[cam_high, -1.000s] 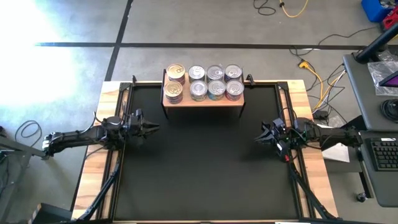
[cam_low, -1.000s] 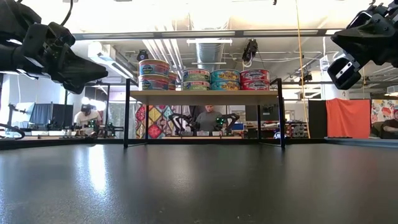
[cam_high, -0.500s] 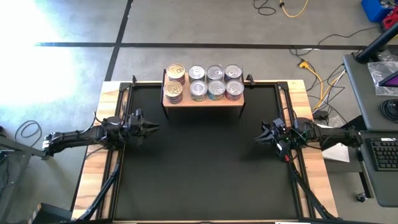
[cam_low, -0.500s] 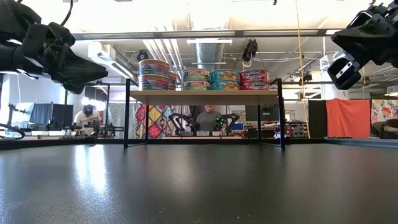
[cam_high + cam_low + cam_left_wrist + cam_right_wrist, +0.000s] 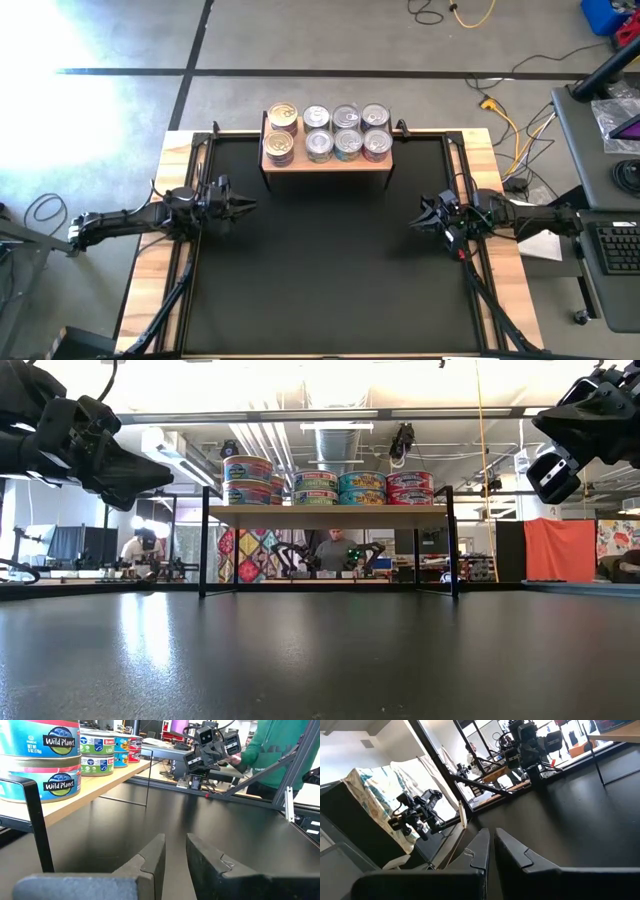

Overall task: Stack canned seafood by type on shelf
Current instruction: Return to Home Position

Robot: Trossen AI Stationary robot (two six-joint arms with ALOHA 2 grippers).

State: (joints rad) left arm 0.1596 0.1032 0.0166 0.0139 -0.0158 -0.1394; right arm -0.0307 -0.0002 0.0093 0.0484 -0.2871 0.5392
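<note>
The shelf stands at the far middle edge of the table, its light-wood top raised on dark legs. All the canned seafood in view sits on it, and no tin lies on the black table surface.

From above, the tins form four columns, two deep. The leftmost column carries gold lids; the other three carry silver lids. The level view shows the tins stacked two high: the leftmost stack is blue-labelled and stands taller than its neighbours, followed by a green-and-white stack, a teal stack and a red stack. The stacks stand just beside one another, roughly centred on the shelf.

The left gripper hangs above the left side of the table, in front of the shelf's left end and pointing toward the table's middle. Its jaws are nearly together, with a narrow gap between the fingers, and pinch nothing.

The right gripper hangs above the right side of the table, facing the left one across the bare middle (well apart from it and from the shelf). Its jaws are pressed almost together, with nothing between the fingers.

A person in a green top is partly visible beyond the table.
</note>
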